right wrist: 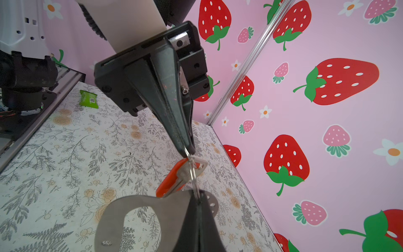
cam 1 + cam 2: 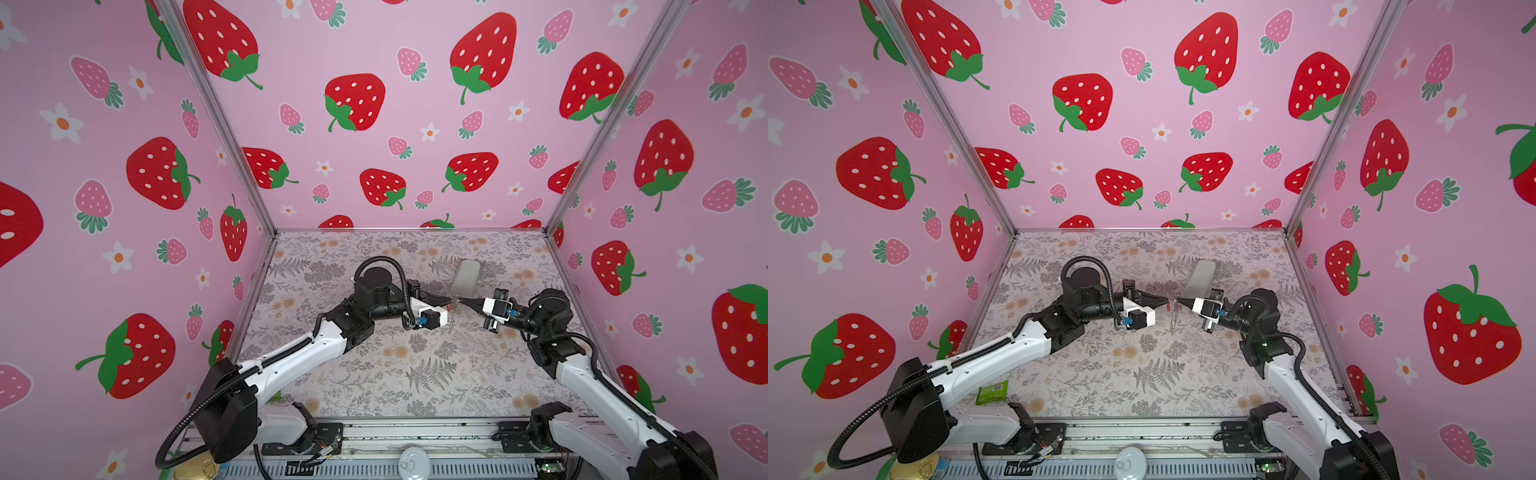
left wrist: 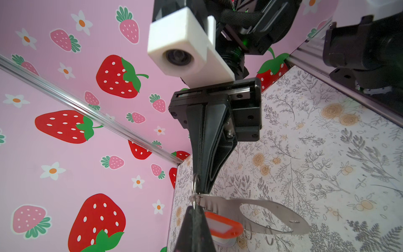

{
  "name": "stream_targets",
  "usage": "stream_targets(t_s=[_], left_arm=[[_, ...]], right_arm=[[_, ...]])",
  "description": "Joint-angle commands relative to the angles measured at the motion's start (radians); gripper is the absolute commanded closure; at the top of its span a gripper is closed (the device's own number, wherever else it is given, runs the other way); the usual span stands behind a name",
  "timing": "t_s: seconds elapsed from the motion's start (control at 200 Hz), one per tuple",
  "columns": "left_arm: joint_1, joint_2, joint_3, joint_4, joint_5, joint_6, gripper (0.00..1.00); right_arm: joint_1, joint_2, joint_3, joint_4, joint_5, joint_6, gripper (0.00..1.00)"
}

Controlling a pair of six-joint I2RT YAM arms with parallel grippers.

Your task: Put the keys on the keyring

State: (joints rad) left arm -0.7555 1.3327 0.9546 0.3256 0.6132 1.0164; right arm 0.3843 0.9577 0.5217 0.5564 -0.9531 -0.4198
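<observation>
You seem to be threading: left fingers [image 1: 172,113] and right fingers [image 3: 205,141] are both clenching the keyring [image 1: 109,213] above the surface [image 2: 415,374], the keys [image 1: 170,181] dangling between them. Next is calling for a careful twist.

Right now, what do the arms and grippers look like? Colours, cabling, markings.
Both arms match: the left arm and right arm have white link shells and black joint housings, with black corrugated conduit looping outside. The left gripper and right gripper have black tapered fingers on a black boxy base. Each wrist carries a white camera block. No readable markings.
</observation>
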Motion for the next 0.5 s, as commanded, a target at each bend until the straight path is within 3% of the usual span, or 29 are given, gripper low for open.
stream_targets(t_s=[0.0, 0.495], left_arm=[[-0.011, 0.006, 0.026, 0.031, 0.031, 0.005, 1.0], [-0.021, 0.003, 0.026, 0.027, 0.023, 0.03, 1.0]], right_arm=[[0.005, 0.01, 0.044, 0.032, -0.032, 0.013, 1.0], [0.011, 0.041, 0.07, -0.031, -0.041, 0.012, 1.0]])
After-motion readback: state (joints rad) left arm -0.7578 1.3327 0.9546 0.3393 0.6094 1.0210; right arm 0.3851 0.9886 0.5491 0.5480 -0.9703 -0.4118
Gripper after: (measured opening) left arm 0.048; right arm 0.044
